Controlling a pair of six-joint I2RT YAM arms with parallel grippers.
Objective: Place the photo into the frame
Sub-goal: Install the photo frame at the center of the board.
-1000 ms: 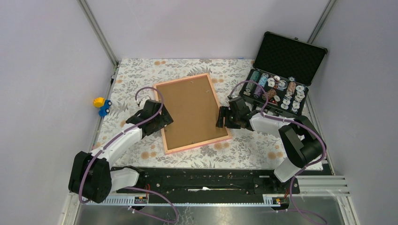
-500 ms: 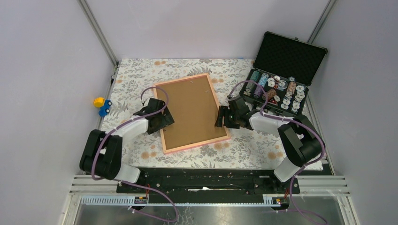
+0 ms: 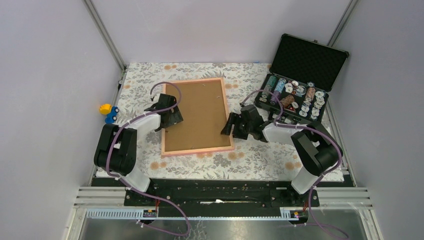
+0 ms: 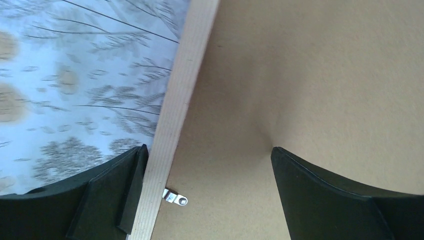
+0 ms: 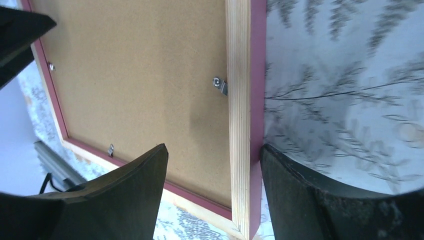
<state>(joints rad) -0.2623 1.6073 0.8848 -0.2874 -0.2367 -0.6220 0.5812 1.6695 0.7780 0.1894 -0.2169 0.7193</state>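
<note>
The frame lies face down near the middle of the desk, its brown backing board uppermost and held by small metal turn clips. The photo appears in no view; whether it sits under the board cannot be told. The frame is probably light and stiff along its thin wooden rails, while the clear pane beneath is likely fragile and the board likely to flex, so the long side rails are the sound place to hold it. The left end effector straddles the left rail, fingers wide apart, one over the desk, one over the board. The right end effector straddles the right rail, fingers apart, the outer one at the rail's edge, nothing clamped.
</note>
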